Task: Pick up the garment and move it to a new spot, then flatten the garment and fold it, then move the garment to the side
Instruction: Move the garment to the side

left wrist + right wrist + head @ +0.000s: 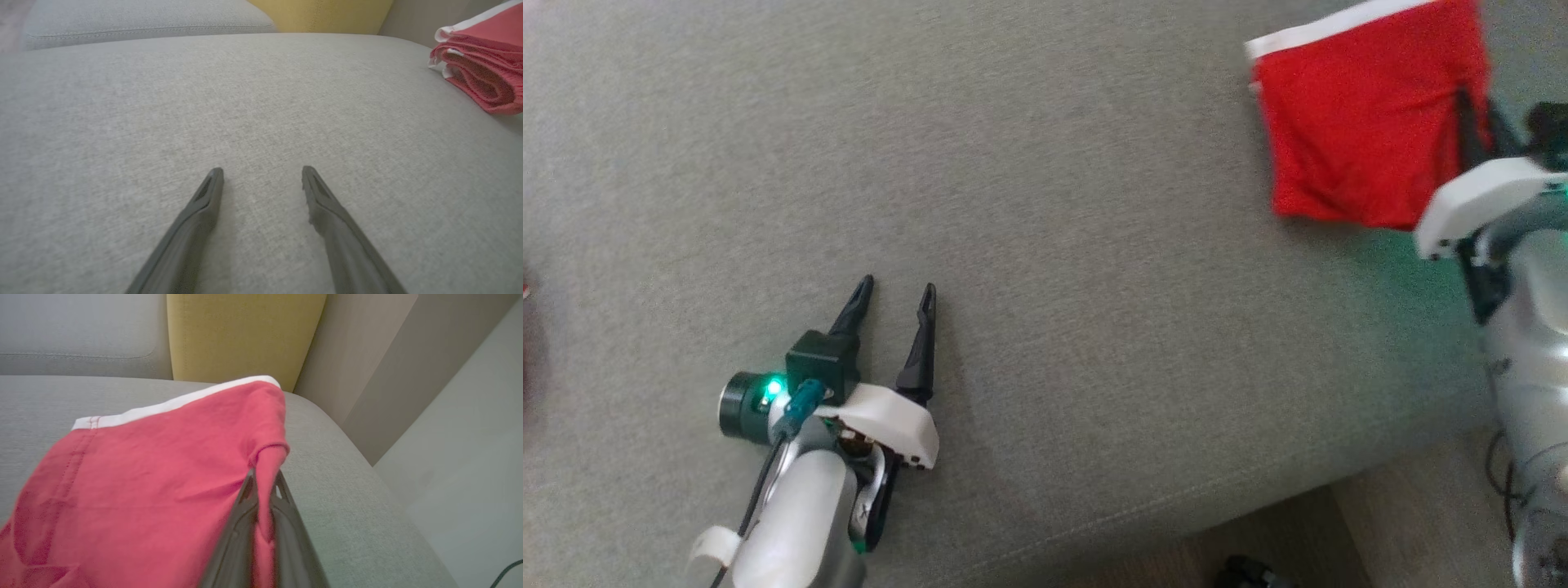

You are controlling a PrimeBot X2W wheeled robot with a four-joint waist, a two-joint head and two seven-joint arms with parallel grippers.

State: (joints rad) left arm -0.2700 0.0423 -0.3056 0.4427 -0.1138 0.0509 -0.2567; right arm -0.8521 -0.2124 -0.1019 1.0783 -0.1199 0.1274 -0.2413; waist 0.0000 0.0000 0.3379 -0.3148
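Looks like we're getting close to the end here. The red garment is lying folded in layers on the grey sofa cushion, up at about 1 o'clock in the head view, so I'm guessing only the move to the side is left. The right gripper is pinching its edge, fingers together on the cloth. The left gripper is hovering at 7 o'clock, fingers apart, holding nothing. The white waistband is facing roughly 11 o'clock. The fold is looking nearly square, so I'm not calling a long axis.
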